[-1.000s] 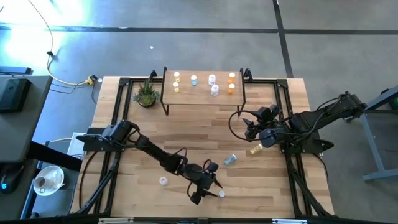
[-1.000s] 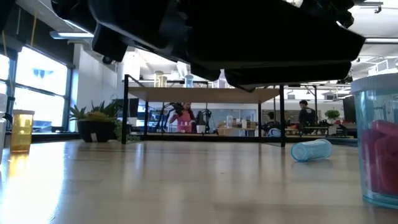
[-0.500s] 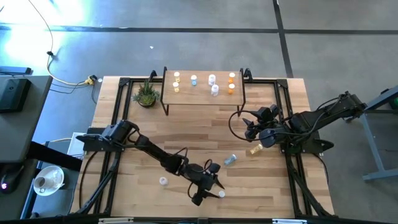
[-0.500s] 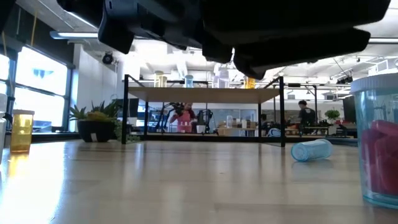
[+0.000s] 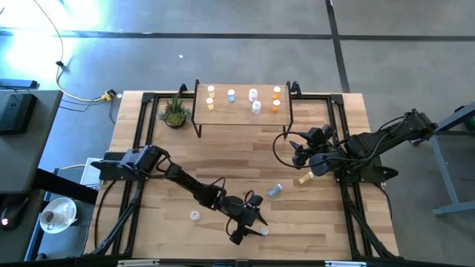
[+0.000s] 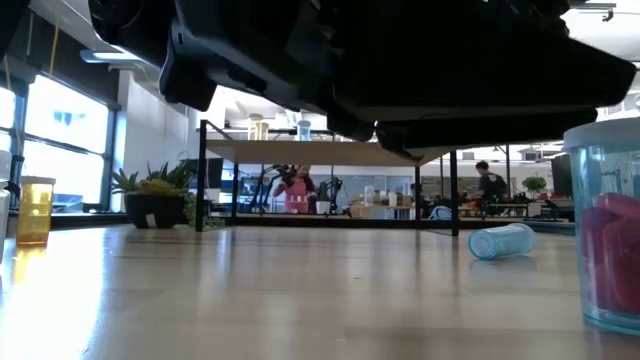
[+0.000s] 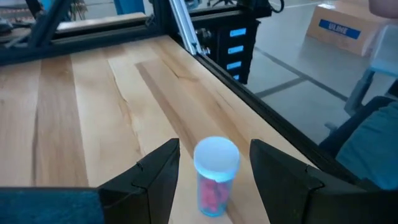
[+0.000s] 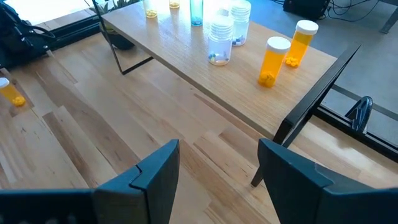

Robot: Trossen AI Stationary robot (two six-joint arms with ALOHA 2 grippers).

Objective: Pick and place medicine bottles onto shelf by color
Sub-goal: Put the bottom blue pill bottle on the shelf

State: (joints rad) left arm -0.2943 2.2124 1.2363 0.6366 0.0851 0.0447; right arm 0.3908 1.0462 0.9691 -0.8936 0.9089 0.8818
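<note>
Over the last second my left hand point(image 7: 211, 171) has barely shifted, staying over the blue bottle point(image 7: 214, 175) at the table's point(image 5: 223, 159) near edge. Fingers spread, bottle upright between them, untouched: grasp pending. Right hand point(image 8: 217, 168) waits open, empty, near the shelf point(image 5: 241, 111).
</note>
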